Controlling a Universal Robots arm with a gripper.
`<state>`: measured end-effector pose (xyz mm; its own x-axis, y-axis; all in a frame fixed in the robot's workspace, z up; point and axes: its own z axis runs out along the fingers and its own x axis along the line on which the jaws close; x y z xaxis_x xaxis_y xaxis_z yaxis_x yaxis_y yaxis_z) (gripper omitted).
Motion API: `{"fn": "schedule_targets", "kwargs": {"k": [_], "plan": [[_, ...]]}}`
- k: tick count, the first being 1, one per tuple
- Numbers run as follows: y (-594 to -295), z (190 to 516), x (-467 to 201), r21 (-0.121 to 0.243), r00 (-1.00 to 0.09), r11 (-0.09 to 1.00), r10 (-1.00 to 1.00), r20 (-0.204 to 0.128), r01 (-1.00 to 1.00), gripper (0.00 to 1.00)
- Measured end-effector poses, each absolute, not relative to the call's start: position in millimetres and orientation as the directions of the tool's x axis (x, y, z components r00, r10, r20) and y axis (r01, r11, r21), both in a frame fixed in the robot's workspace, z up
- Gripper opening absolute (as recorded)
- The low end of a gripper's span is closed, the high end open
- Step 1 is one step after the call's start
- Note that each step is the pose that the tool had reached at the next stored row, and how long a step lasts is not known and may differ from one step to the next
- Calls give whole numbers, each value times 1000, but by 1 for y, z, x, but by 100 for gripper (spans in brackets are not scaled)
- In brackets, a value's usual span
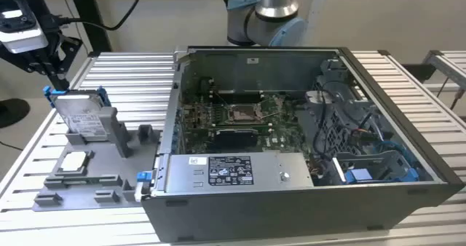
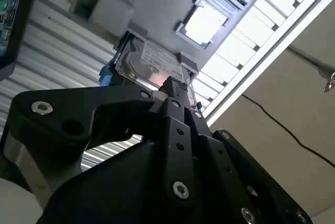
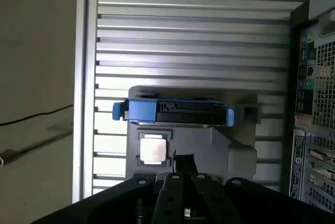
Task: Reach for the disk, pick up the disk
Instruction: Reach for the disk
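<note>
The disk (image 1: 82,118), a silver-grey drive with a white label and blue frame, stands on edge in the grey fixture (image 1: 102,172) at the exterior view's left. My black gripper (image 1: 60,84) hangs just above the disk's upper blue corner, its fingers drawn together with nothing between them. In the second wrist view the gripper (image 2: 170,84) is close in front of the disk's labelled face (image 2: 149,62). The first wrist view looks down on the disk's top edge (image 3: 183,113), a short way beyond the gripper (image 3: 183,160).
A small square silver chip (image 1: 73,161) lies on the fixture in front of the disk. An open computer case (image 1: 291,142) stands to the exterior view's right of the fixture. Everything rests on a slatted metal table (image 1: 131,77).
</note>
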<state>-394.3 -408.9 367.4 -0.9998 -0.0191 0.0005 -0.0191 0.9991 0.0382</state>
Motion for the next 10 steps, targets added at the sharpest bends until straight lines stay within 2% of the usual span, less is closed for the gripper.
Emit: {"fn": "schedule_targets", "kwargs": {"k": [10], "plan": [[-409, 367, -394, 38, -1000, 999, -19, 0, -19, 0]]}}
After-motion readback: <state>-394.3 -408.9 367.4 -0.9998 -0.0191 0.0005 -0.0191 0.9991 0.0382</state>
